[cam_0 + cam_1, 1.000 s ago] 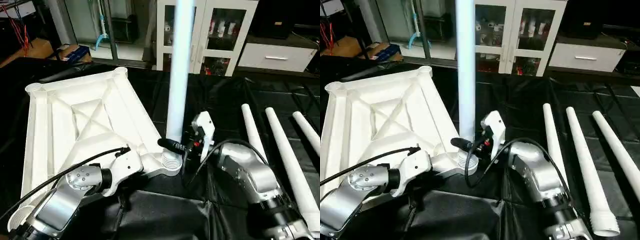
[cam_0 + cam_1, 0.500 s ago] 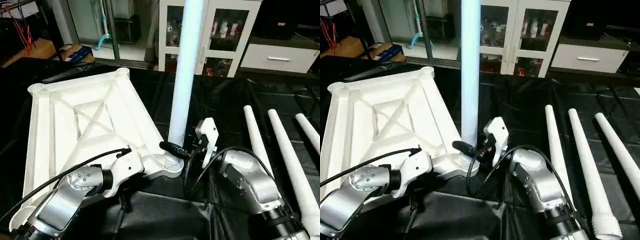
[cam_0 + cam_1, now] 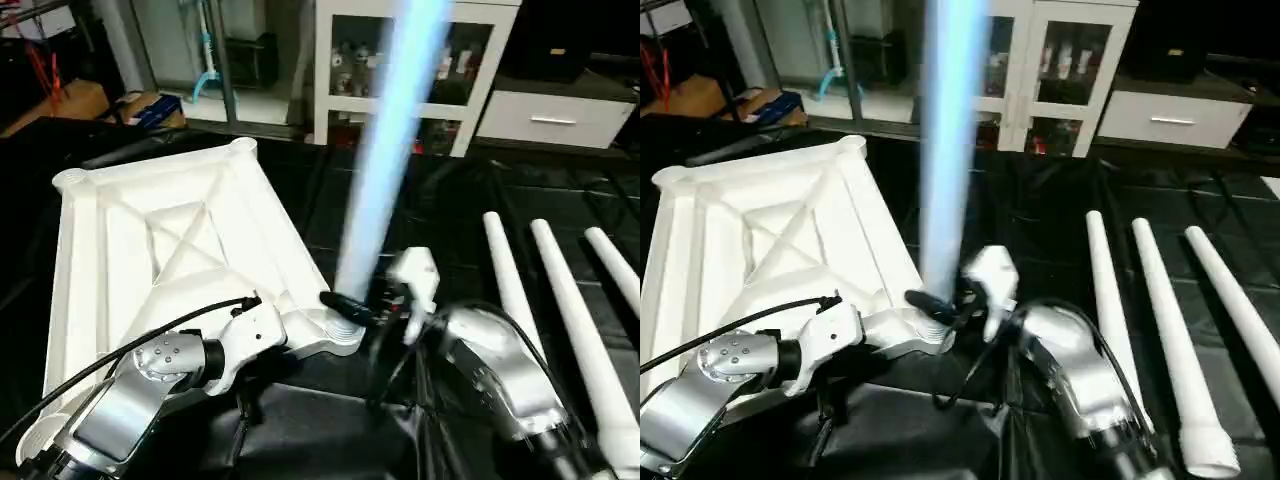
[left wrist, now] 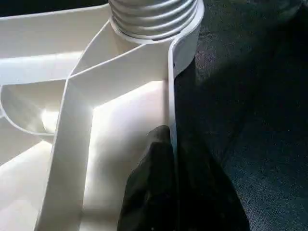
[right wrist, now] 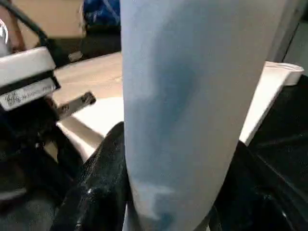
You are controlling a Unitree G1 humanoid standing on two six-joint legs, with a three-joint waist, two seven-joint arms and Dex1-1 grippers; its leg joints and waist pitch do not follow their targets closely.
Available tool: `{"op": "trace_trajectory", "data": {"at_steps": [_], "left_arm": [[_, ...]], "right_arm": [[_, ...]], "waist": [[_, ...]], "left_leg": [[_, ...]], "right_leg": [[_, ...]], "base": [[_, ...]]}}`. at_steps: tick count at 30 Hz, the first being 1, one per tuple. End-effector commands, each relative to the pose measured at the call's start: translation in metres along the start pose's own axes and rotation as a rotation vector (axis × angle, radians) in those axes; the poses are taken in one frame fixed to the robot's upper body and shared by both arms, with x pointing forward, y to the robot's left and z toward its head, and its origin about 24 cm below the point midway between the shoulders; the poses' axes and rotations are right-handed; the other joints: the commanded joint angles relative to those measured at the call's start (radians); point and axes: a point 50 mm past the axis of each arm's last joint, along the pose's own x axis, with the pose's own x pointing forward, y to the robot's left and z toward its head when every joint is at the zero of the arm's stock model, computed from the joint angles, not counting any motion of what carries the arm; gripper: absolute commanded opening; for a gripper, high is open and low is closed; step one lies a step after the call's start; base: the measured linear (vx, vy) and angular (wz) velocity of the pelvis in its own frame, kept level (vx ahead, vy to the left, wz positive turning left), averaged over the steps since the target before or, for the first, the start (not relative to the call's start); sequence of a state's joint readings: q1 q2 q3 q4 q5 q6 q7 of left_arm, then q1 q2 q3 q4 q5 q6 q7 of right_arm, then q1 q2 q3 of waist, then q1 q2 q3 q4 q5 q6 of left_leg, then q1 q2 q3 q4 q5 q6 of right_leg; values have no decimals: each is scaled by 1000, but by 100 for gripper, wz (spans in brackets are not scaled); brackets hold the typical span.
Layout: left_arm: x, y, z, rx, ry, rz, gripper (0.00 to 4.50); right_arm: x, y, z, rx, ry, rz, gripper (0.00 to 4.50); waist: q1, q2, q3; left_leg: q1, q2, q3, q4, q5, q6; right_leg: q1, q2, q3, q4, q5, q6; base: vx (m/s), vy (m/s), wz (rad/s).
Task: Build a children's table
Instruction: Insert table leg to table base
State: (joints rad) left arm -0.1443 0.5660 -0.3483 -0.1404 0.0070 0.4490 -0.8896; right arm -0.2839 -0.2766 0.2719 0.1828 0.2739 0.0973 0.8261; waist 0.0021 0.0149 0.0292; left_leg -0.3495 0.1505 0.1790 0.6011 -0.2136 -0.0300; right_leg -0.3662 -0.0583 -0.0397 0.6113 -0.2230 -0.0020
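A white table top is showing an X-ribbed pattern on its underside, lying on a black-draped surface. A white leg, tinted pale blue, is standing in a corner socket between the right tool's glossy black fingers. Three more white legs are lying nearby.

Head pair looking down, wrist cameras pressed in close.
You are looking forward and down over both forearms at the table top; both wrist cameras are sitting very near its corner socket, sharing the standing leg with your head views.
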Motion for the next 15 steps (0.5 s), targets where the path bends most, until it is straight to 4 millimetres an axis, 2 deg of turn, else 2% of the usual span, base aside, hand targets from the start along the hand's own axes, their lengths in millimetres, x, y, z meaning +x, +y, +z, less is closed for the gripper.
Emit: {"op": "trace_trajectory", "data": {"at_steps": [1,2,5,6,8,9,12,13,15], "left_arm": [[-4,3,-1,-13,-8,28,2],[-4,4,0,-11,-11,27,2],[-8,7,5,1,-15,32,2],[-9,8,6,1,-22,34,2],[-10,10,5,6,-19,50,2],[-10,11,4,3,-19,56,2],[-9,12,-2,-7,-4,72,0],[-9,11,-2,-15,-3,76,0],[-10,11,-2,-21,-10,81,0]], "right_arm": [[-23,-5,-58,117,335,-82,188],[-21,-7,-56,126,337,-75,188],[-15,-14,-46,127,323,-73,188],[-14,-15,-43,129,311,-74,188],[-13,-17,-40,149,278,-82,188],[-12,-18,-40,157,267,-84,188],[-13,-17,-43,174,257,-97,186],[-17,-15,-44,171,263,-97,186],[-17,-13,-44,178,257,-94,186]], "waist": [[-2,-6,-11],[-4,-5,-13],[-9,-4,-18],[-10,-11,-17],[-7,-5,-16],[-10,-11,-15],[-8,-8,-15],[-7,-13,-15],[-5,-12,-14]], "left_leg": [[6,80,-48,-100,-441,-29],[6,81,-54,-102,-459,-35],[0,82,-58,-105,-449,-41],[2,81,-55,-104,-453,-41],[6,82,-54,-103,-463,-46],[4,81,-55,-103,-481,-48],[3,80,-56,-103,-486,-48],[5,81,-56,-103,-486,-46],[6,81,-54,-103,-486,-45]], "right_leg": [[-8,-93,58,-105,-495,-147],[-7,-95,58,-106,-529,-133],[-4,-91,57,-99,-480,-134],[-8,-90,58,-101,-469,-138],[-12,-92,59,-102,-466,-143],[-12,-92,58,-105,-485,-141],[-14,-94,59,-107,-500,-133],[-15,-94,60,-107,-506,-129],[-18,-94,61,-109,-512,-127]], "base": [[0,0,0],[0,0,0],[0,0,0],[0,0,0],[0,0,0],[0,0,0],[0,0,0],[0,0,0],[0,0,0]]}}
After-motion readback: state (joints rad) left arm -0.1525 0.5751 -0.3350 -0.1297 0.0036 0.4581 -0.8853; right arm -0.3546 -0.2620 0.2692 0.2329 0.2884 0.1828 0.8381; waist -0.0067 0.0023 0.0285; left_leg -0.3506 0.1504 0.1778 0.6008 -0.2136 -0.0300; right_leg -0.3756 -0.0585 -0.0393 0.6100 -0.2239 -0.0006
